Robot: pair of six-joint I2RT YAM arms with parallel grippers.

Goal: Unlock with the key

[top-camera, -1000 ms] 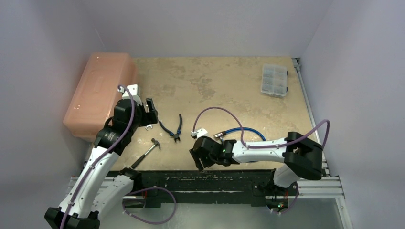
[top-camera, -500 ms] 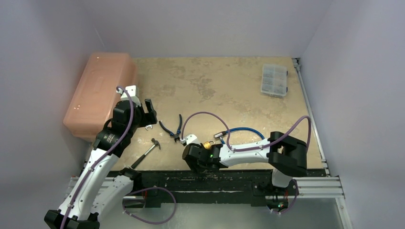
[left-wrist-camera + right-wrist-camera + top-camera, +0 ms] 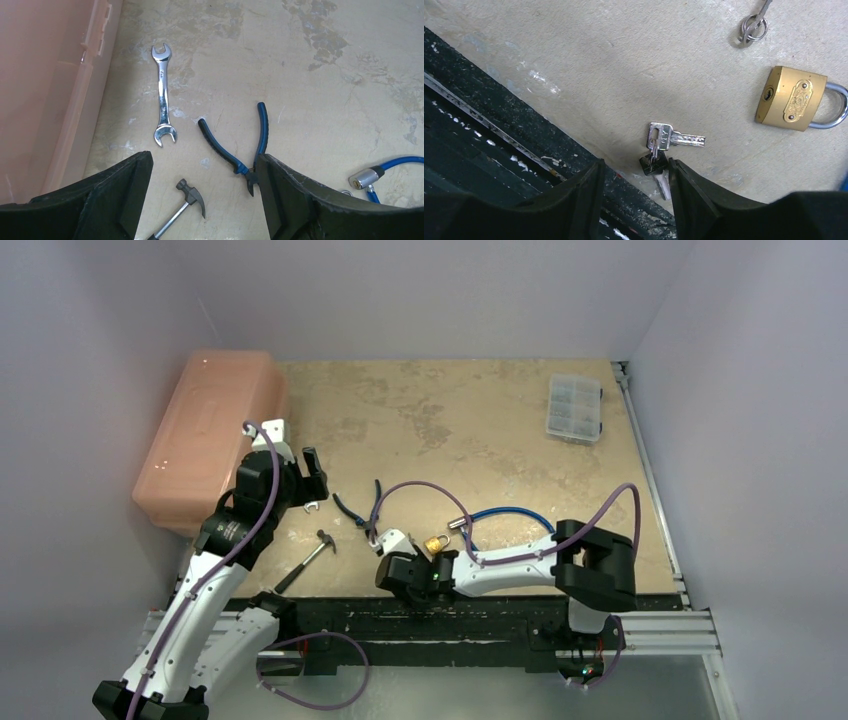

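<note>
Right arm has swept leftward along the near edge since a second ago, and the small brass padlock with its steel shackle (image 3: pixel 791 97), covered by the arm back then, now shows in the overhead view. The right gripper (image 3: pixel 635 165) is down low over the tiny silvery metal key (image 3: pixel 672 137). The key lies flat on the tan mottled tabletop (image 3: pixel 480 430) on a little bunch, just beside the black rail (image 3: pixel 499 140) and near the padlock but not touching it. The fingers straddle the bunch, narrower than before but still apart, nothing clamped yet.

Left arm has hardly budged. The left gripper (image 3: pixel 202 157) hangs spread wide and empty above the silver open-end wrench (image 3: pixel 162 95), the blue-handled pliers (image 3: pixel 240 145) and the small hammer (image 3: pixel 187 197).
</note>
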